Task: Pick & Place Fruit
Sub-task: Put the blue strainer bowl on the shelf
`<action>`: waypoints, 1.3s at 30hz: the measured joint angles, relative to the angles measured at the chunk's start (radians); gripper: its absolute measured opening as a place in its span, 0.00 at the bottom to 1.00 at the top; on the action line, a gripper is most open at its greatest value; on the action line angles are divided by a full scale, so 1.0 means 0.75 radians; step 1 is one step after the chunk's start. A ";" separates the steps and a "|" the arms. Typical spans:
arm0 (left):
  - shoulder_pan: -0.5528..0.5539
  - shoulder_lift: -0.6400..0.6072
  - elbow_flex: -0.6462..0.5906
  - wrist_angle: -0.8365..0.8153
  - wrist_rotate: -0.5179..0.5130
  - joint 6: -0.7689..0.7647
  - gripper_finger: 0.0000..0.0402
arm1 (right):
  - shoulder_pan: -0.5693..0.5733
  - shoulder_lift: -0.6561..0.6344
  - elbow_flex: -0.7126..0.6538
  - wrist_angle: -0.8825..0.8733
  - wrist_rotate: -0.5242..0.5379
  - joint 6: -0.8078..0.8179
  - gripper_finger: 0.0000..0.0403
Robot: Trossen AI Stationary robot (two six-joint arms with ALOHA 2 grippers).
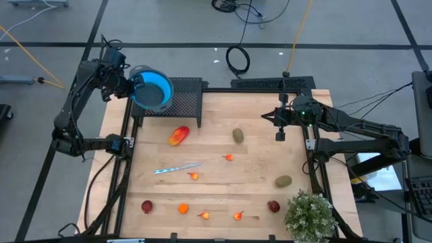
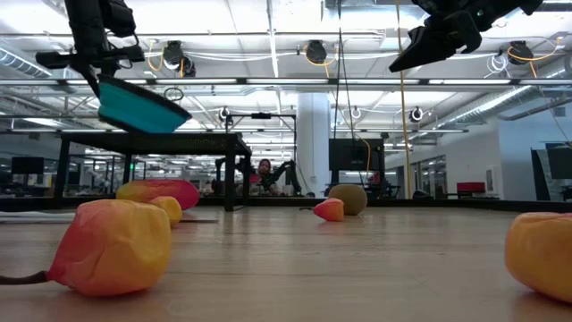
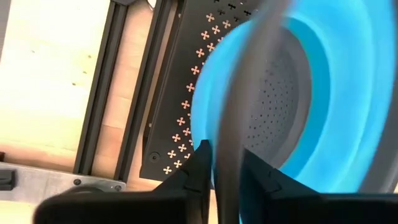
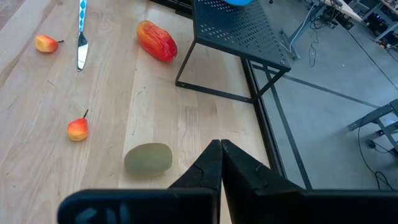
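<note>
- Two arms hang above the wooden table [image 1: 223,196]; no fruit has been gathered yet, by the look of it.
- Left gripper [image 3: 222,163] holds the blue bowl [image 1: 152,88] by its rim, tilted over the black perforated rack [image 1: 185,94] at the far-left corner; fingers [image 3: 196,168] pinch the rim between them.
- Right gripper [image 4: 221,163] waits empty, fingers pressed together, above the table's far-right part.
- Fruit lies scattered on the table, well apart from both grippers: orange-red piece [image 1: 178,136] near the rack, kiwi [image 4: 148,158] nearest the right gripper.
- Likely next: settle the bowl within reach, then lower onto a fruit.
- Silver knife [image 1: 177,168] lies mid-table.
</note>
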 joint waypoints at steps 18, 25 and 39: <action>-0.016 0.000 0.000 -0.012 0.028 0.081 0.43 | 0.000 0.000 0.000 0.000 0.000 0.000 0.00; -0.016 0.000 0.000 -0.013 0.028 0.122 0.52 | 0.000 0.000 0.000 0.001 0.000 0.000 0.00; -0.017 0.000 0.000 -0.136 -0.045 0.181 0.67 | 0.000 0.000 0.000 0.001 0.000 0.000 0.00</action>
